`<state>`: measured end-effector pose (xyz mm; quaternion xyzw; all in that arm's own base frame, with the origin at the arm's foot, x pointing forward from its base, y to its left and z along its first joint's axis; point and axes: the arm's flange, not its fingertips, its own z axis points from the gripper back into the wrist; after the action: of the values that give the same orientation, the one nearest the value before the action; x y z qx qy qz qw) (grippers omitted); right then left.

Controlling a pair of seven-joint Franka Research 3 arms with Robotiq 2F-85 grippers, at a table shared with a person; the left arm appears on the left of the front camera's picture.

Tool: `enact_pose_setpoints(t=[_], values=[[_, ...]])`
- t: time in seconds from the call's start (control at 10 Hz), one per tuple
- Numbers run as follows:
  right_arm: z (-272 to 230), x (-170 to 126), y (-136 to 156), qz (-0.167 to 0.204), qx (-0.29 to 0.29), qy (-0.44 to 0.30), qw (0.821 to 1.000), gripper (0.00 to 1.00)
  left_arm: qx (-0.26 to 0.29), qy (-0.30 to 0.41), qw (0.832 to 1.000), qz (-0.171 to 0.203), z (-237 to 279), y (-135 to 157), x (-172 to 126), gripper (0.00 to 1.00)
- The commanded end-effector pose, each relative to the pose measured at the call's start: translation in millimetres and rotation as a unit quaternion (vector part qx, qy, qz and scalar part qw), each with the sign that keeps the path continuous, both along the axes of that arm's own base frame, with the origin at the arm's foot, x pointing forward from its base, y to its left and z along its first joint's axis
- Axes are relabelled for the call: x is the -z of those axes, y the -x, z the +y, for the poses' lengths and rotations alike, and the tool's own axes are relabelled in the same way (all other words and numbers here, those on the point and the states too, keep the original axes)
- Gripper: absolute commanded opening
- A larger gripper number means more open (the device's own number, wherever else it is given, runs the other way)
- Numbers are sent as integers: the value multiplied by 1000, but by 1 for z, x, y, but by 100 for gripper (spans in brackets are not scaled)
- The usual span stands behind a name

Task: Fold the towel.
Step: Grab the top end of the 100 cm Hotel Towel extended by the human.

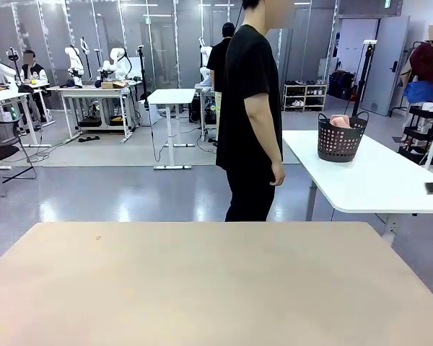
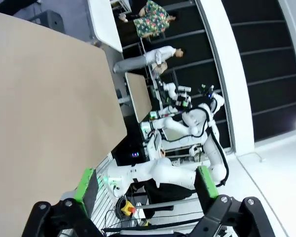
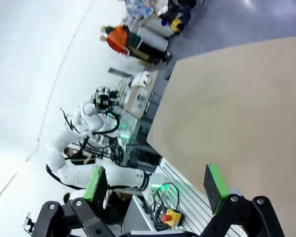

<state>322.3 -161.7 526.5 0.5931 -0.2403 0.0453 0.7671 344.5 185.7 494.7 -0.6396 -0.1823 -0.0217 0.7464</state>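
Between the green pads (image 2: 86,183) of the left hand (image 2: 146,185): nothing held. Jaws stand wide, fingers clear of any surface. Beige tabletop (image 2: 39,123) lies up and to the left of this hand in its wrist view, its edge running down toward the left finger. Farther off, between the fingers, sits a yellow box with a red button (image 2: 129,208).

Right hand (image 3: 155,186): jaws wide, green pads well apart, nothing between them. The beige tabletop lies up and to the right of this hand, above the right finger.

Towel (image 1: 340,121): well apart from both hands. Front view puts it past the far right corner of the beige tabletop, bunched in a dark basket (image 1: 340,144), pink cloth showing just above the rim. Basket stands upright near the far left end of a white tabletop (image 1: 379,180). Cannot tell how the towel lies inside.

Person (image 1: 249,108) in black stands across the beige tabletop from the hands, side-on, just beside the white tabletop, arm hanging down, apart from basket and towel.
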Motion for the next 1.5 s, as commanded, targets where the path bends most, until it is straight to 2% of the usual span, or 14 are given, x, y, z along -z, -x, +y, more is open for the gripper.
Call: enact_pose_setpoints(t=[0.0,0.4,0.5,0.6,1.4], values=[[-26,6,2,-24,23,-28,999,100,-20,4,1000,-12,25,-3,-2,100],[-35,10,7,-18,34,-22,999,100,-65,6,998,-19,45,7,0,100],[-33,13,6,-13,31,-19,999,100,-66,3,998,-23,45,9,0,100],[-40,13,11,-4,44,-25,999,100,-58,4,998,-1,46,10,3,100],[-40,13,11,-4,44,-25,999,100,-58,4,998,-1,46,10,3,100]])
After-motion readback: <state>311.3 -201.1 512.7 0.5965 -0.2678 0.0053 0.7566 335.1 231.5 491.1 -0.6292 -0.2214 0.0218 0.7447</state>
